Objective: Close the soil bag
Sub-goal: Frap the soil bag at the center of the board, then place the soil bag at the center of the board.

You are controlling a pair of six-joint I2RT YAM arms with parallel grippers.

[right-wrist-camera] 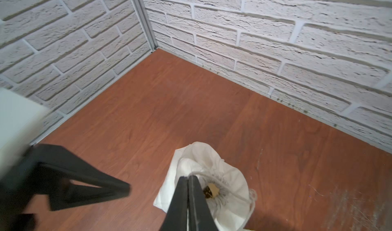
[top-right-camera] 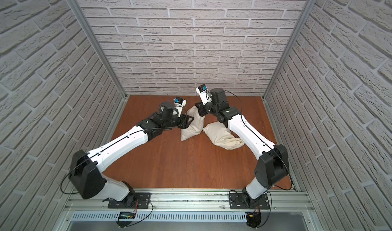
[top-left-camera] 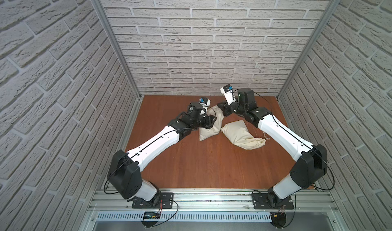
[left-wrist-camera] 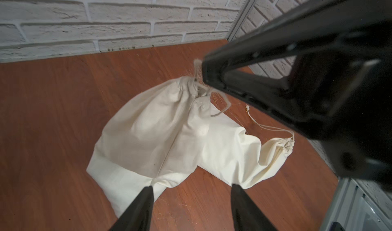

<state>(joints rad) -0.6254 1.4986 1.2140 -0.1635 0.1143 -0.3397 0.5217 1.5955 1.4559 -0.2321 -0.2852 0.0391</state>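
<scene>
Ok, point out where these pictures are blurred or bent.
Left wrist view: the right gripper looms close and soft, the bag neck smeared. Right wrist view: the left gripper's fingers blurred, bag cloth blown white. Both top views: side walls splay.

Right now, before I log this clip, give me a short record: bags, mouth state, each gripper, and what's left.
surface: wooden table
soil bag: cream cloth, propped up between the grippers
mouth: gathered, small gap showing dark contents
drawstring: pinched at the neck
right gripper: shut on the drawstring
left gripper: open, holding nothing, over the bag
second bag: on its side, neck cinched, touching the soil bag
remaining: mouth not yet fully closed
</scene>
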